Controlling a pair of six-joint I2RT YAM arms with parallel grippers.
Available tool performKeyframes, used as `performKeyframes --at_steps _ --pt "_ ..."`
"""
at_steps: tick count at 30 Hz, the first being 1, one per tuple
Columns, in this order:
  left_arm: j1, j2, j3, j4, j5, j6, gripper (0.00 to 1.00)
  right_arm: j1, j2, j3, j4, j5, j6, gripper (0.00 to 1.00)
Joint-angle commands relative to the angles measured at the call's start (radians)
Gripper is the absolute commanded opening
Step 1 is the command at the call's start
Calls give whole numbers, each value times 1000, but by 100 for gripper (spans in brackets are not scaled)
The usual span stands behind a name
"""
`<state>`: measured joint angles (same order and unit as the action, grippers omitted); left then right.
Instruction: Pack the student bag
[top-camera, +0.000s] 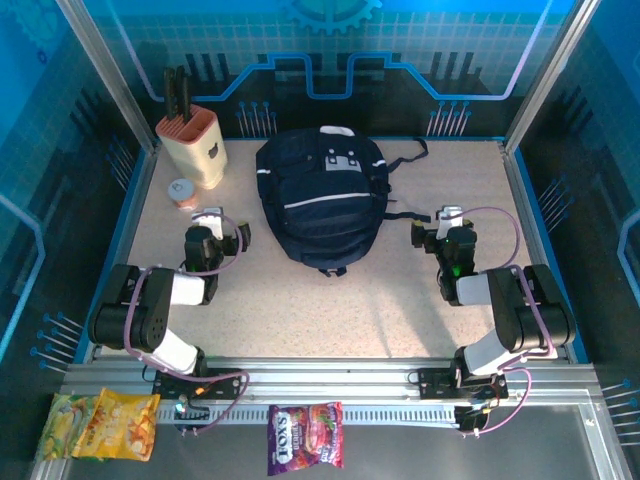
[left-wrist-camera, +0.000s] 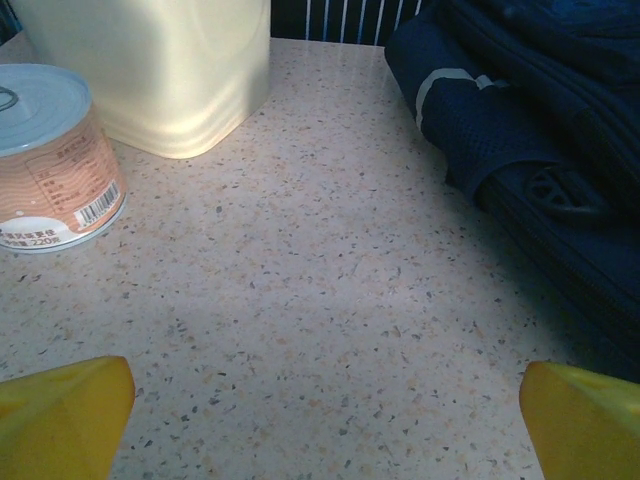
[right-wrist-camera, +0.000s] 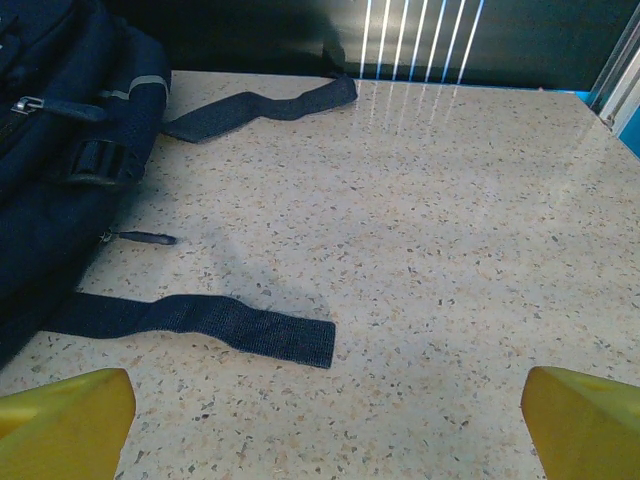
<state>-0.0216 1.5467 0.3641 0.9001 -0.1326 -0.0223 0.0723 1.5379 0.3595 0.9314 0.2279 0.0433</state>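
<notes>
Centre-back of the table (top-camera: 330, 310): student bag (top-camera: 322, 195) lies flat, front face up, top handle towards the far wall. White stripe runs across the front, grey buckle patches near the top. Two black straps trail off its right side onto the table; in the right wrist view one (right-wrist-camera: 215, 325) lies flat close to the camera and the other (right-wrist-camera: 260, 105) sits further back.

Left gripper (top-camera: 208, 222) sits just left of the bag, low over the table. Jaws are spread wide with nothing between them, just bare tabletop between the yellow fingertips (left-wrist-camera: 70, 415). Right gripper (top-camera: 448, 222) mirrors it on the bag's right side: also wide open and empty, yellow fingertips (right-wrist-camera: 65, 420) apart, not touching the straps.

Cream knife block (top-camera: 192, 145) stands in the back left corner, black handles sticking up. Small can (top-camera: 182, 192) stands just in front of it.

Near ledge below the arm bases: yellow snack packet (top-camera: 100, 425) at left, purple one (top-camera: 305, 435) near centre.
</notes>
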Motion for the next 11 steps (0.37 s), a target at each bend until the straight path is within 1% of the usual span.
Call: performKeyframes --at_steps 1,11 --pt "8 9 22 16 32 22 99 12 4 13 11 19 -13 100" --pt "10 9 23 13 37 22 99 12 4 13 11 18 -13 100"
